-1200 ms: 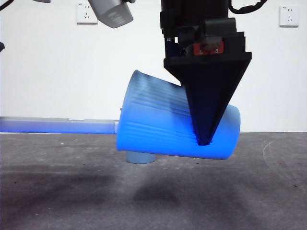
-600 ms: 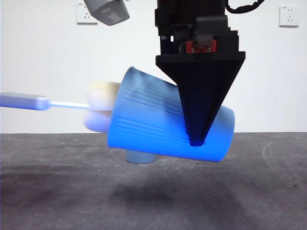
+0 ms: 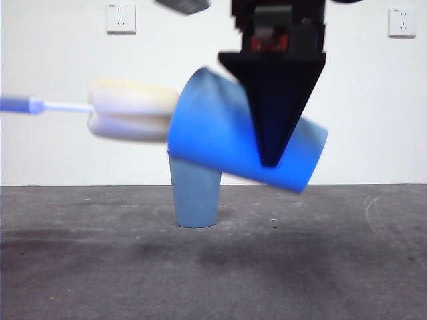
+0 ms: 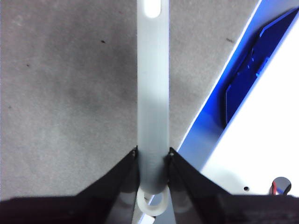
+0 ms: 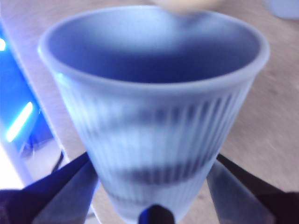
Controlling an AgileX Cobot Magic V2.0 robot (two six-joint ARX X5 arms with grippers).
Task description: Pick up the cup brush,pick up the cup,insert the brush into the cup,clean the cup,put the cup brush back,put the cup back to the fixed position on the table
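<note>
Reaching in level from the left edge, the cup brush shows a thin grey handle, white neck and cream-yellow sponge head; the left gripper has its jaws clamped on the handle's end. Just beyond the sponge, the cup, blue and finely ribbed, hangs tilted above the table, mouth toward the brush, pinched between the right gripper fingers near its base. Its inside looks empty. No writing is legible. A second cup stands upright underneath
</note>
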